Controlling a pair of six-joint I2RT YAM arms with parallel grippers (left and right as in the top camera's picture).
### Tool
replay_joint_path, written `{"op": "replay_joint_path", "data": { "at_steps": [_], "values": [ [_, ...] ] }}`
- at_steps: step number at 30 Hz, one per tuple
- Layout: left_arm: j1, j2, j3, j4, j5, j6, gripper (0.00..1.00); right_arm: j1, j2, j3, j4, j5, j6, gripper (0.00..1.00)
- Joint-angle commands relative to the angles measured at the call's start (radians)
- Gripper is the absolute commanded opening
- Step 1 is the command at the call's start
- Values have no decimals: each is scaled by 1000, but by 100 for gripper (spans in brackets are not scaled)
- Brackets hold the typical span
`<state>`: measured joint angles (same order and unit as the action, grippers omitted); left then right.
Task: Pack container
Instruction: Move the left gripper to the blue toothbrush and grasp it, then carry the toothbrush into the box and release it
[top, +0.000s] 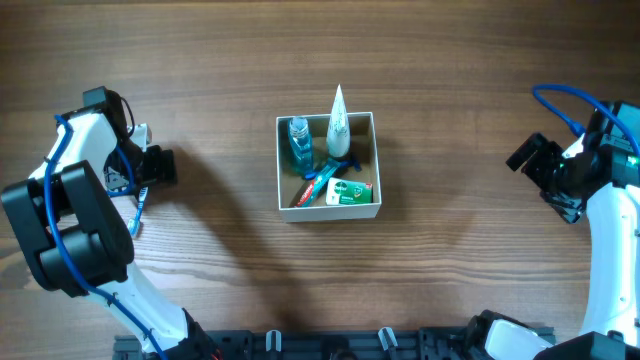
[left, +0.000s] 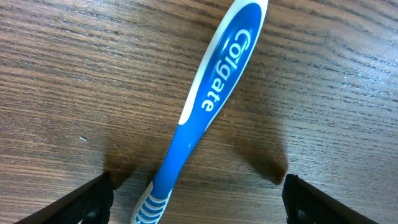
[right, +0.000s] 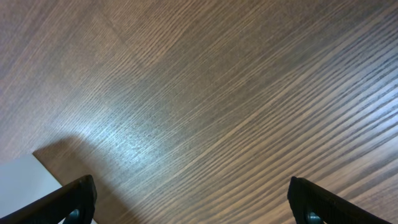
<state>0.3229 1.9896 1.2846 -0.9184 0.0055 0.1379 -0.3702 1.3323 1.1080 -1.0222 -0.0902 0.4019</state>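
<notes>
- Container (top: 330, 212) sat mid-desk (top: 450, 80), open side up, between the two arms and well apart from both.
- Inside it, the blue bottle (top: 299, 143) was in the far-left corner. The white tube (top: 339, 115) was just beside it, tip poking out past the far wall.
- The green-white box (top: 350, 192) lay in the near-right corner. The red-blue brush (top: 313, 188) lay diagonally just left of it.
- A dark blue item (top: 341, 160) sat mid-container, too small to identify.
- The Colgate toothbrush (left: 211, 99) lay flat on the desk at far left, outside the container, logo up.
- The left end effector (left: 198, 183) hung low over that toothbrush with jaws spread wide. The ribbed end of the handle was between the fingers (left: 93, 199), and neither finger was touching it.
- The right end effector (right: 189, 196) was at far right, well away from the container, jaws wide apart and gripping nothing, with bare desk under it.
- There was a white patch (right: 25, 183) at the lower-left edge of the right wrist view. Couldn't tell what it was.
</notes>
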Motion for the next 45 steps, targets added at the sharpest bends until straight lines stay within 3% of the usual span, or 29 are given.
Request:
{"op": "replay_joint_path", "data": {
  "at_steps": [1, 4, 9, 16, 21, 27, 33, 37, 45],
  "values": [
    [7, 54, -10, -9, 24, 3, 86, -2, -5, -5, -4, -12, -10, 100],
    [7, 54, -10, -9, 24, 4, 83, -2, -5, -5, -3, -12, -9, 100],
    [7, 54, -10, -12, 24, 4, 59, -2, -5, -5, -3, -12, -10, 100],
    [7, 54, -10, -13, 24, 4, 34, -2, -5, -5, 2, -12, -10, 100],
    [7, 54, -10, -13, 24, 4, 28, -2, -5, -5, 3, -12, -10, 100],
    [7, 54, -10, -13, 24, 4, 12, -2, -5, -5, 3, -12, -10, 100],
    [7, 54, -10, -12, 24, 3, 11, -2, -5, -5, 3, -12, -10, 100],
    [7, 54, -9, -9, 24, -15, 4, -2, -5, -5, 1, -12, -10, 100],
    [5, 42, 50, -43, 79, -72, 4, -2, -5, -5, 2, -12, -10, 100]
  ]
}}
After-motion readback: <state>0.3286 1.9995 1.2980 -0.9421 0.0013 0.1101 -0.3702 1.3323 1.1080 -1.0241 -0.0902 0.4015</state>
